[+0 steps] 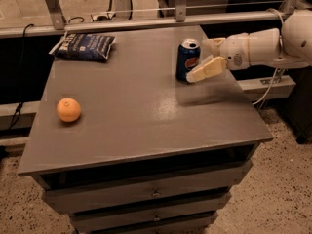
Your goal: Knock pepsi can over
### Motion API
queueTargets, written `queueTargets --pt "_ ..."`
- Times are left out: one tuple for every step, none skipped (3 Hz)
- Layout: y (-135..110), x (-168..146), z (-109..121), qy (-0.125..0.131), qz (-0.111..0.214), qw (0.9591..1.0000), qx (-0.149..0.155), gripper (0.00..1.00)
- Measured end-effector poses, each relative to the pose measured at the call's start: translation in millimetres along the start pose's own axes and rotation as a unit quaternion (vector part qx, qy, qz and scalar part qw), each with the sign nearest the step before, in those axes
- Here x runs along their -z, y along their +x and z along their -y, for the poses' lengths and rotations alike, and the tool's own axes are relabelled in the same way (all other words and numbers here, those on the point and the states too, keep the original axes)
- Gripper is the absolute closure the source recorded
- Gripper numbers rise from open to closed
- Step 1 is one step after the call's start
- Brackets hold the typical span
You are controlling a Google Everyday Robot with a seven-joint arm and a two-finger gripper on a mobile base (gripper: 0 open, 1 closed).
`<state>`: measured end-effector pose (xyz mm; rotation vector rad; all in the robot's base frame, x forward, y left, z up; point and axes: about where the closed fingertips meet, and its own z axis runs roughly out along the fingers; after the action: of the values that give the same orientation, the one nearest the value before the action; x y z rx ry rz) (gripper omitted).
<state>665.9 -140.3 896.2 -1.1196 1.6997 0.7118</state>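
The pepsi can (187,59) is dark blue with a silver top and a round red-white-blue logo. It stands upright on the grey table (136,111), near the far right part. My gripper (201,70) comes in from the right on a white arm (258,48). Its tan tip is right beside the can's lower right side, touching it or nearly so.
A flat dark blue snack bag (84,47) lies at the table's far left corner. An orange (68,109) sits near the left edge. A metal rail (146,22) runs behind the table. Drawers (151,194) are below the tabletop.
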Motion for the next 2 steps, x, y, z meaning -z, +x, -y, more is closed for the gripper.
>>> queueTargets --pt "-22 -17 -29 -0.031 0.034 0.9990 0.000 0.00" --pt "-49 -27 -61 -0.066 0.060 0.9960 0.004 0.00"
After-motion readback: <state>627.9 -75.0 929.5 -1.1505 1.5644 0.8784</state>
